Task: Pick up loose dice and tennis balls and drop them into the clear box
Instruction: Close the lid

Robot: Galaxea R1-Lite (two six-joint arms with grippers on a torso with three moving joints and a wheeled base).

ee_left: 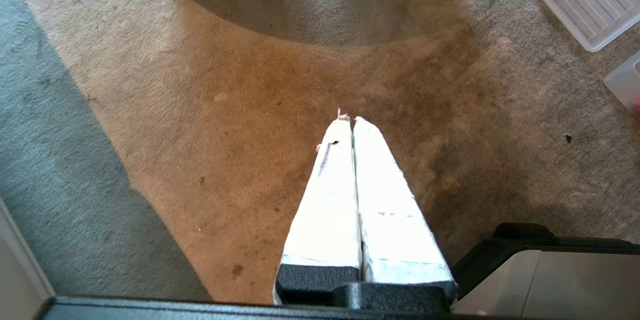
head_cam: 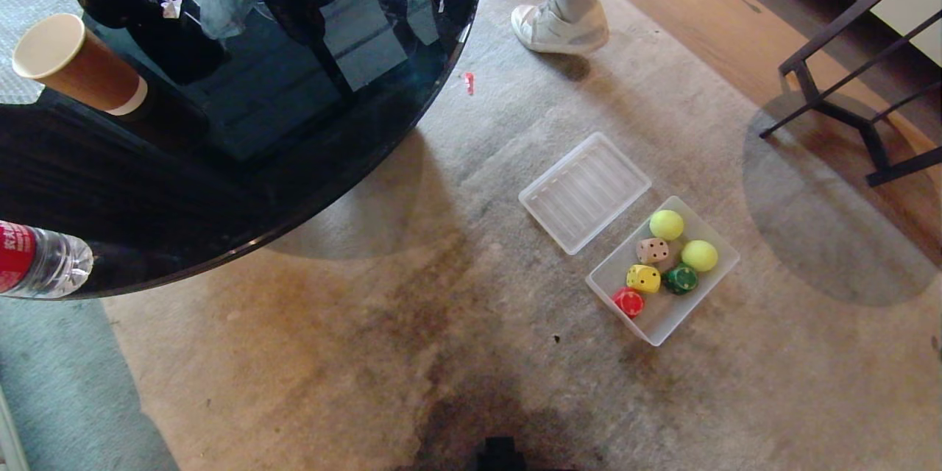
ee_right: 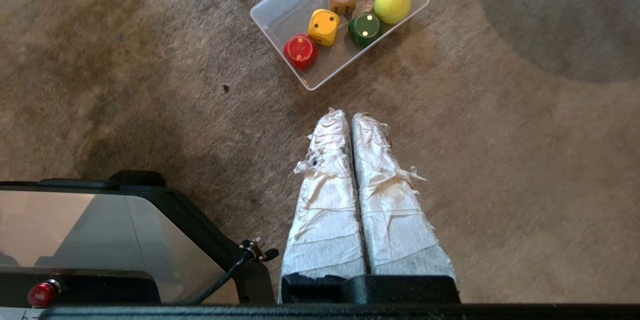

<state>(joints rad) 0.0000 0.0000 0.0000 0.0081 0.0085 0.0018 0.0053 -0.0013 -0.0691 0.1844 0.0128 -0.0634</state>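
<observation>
A frosted clear box [head_cam: 705,293] on the carpet [head_cam: 368,353] holds four dice [head_cam: 643,278] and two fuzzy yellow-green balls [head_cam: 699,255]. Its ribbed lid [head_cam: 584,191] lies at 11 o'clock. Both hands, left [ee_left: 348,119] and right [ee_right: 345,113], are closed and empty.

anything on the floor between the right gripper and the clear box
Nothing: in the right wrist view, only bare carpet lies between the shut right gripper and the clear box.

**White-wrapped tools on black mounts**

The left tool [ee_left: 352,120] has two long tapering fingers bound smoothly in white tape, set in a black block. The right tool [ee_right: 348,114] wears frayed, wrinkled white wrapping. Beside it, a black-framed grey base panel [ee_right: 100,230] carries a red button [ee_right: 40,294] and a thin black cable [ee_right: 225,275].
</observation>
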